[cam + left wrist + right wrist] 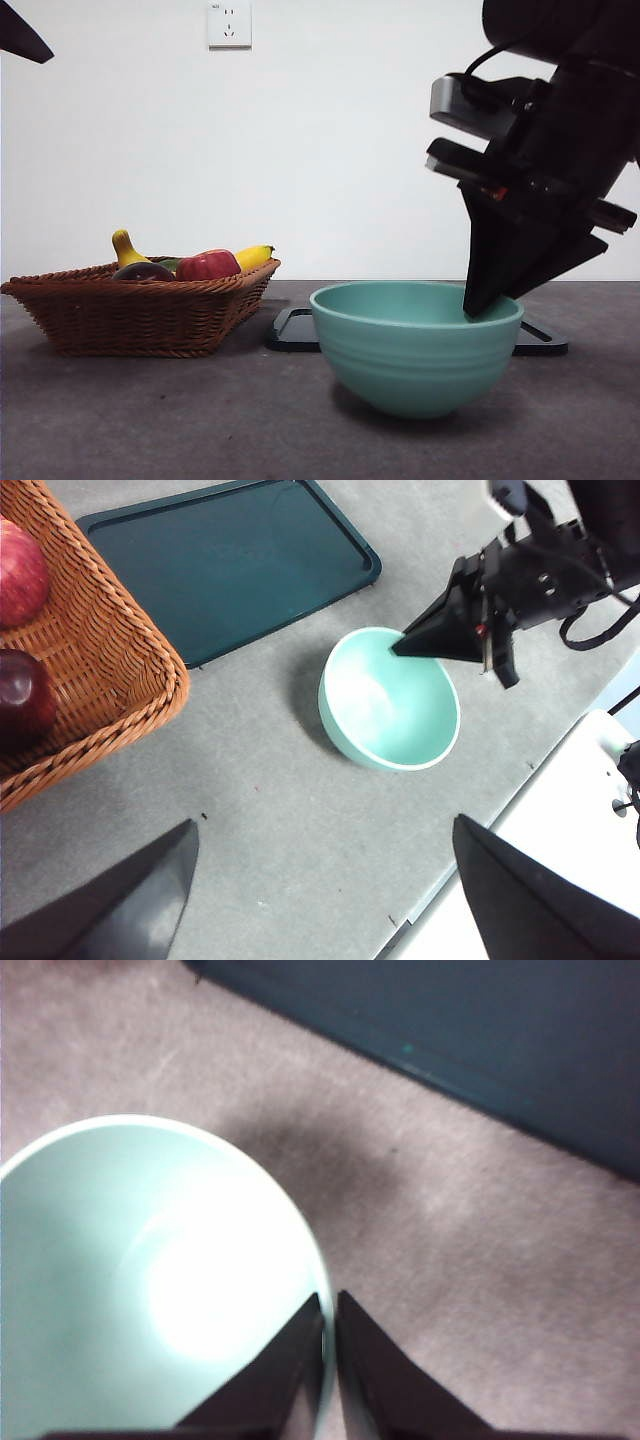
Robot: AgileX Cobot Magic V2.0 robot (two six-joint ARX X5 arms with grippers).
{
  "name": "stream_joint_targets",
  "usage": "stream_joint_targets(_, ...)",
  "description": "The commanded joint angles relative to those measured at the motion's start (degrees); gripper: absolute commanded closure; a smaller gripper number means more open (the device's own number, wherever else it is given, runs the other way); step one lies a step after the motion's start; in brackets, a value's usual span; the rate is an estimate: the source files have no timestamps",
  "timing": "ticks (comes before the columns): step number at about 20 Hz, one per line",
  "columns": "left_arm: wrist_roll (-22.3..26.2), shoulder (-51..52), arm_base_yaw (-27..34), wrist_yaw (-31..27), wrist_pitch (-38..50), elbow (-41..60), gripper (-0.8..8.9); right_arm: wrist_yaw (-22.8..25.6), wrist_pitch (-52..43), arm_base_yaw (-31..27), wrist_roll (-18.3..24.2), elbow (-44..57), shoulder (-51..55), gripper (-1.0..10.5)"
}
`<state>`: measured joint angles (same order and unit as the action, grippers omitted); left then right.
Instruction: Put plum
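The plum (20, 695), dark maroon and glossy, lies in the wicker basket (110, 650) beside a red apple (15, 580). From the front only the plum's dark top (142, 271) shows over the basket rim (140, 310). My right gripper (330, 1300) is shut on the rim of the teal bowl (120, 1260), one jaw inside and one outside. In the front view it (478, 305) reaches down onto the bowl's (410, 350) right edge. My left gripper (325, 825) hangs open high above the table, holding nothing, off to the left.
A dark teal tray (230, 560) lies flat behind the bowl, its edge (295, 330) showing at the front. Bananas (252, 257) and the apple (208, 265) also fill the basket. The table's edge runs close past the bowl.
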<state>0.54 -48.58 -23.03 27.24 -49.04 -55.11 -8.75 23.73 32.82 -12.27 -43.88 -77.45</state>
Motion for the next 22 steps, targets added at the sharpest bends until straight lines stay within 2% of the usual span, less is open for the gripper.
stream_joint_targets(1,0.46,-0.42,-0.28,0.26,0.55,-0.52,4.12,0.26,-0.46,0.55,-0.61,-0.33,-1.68,9.3)
stream_joint_targets(5,0.46,-0.42,-0.28,0.26,0.39,-0.52,4.11,0.28,-0.55,0.7,-0.61,-0.33,-1.84,9.1)
stream_joint_targets(8,0.46,-0.42,-0.28,0.26,0.2,-0.52,4.11,0.22,-0.5,0.7,-1.27,-0.33,-1.84,7.0)
stream_joint_targets(9,0.46,-0.42,-0.28,0.26,0.13,-0.52,4.11,0.15,-0.5,0.7,-1.31,-0.33,-1.84,6.9)
stream_joint_targets(14,0.46,-0.42,-0.28,0.26,-0.9,-0.52,4.11,0.24,0.02,0.68,-2.12,-1.49,2.23,6.8)
stream_joint_targets(18,0.46,-0.42,-0.28,0.26,-0.9,-0.52,4.11,-0.46,5.07,0.7,-1.95,-4.66,9.7,6.8)
stream_joint_targets(22,0.46,-0.42,-0.28,0.26,-0.9,-0.52,4.11,-5.66,10.78,0.7,-1.92,-5.73,19.12,6.8)
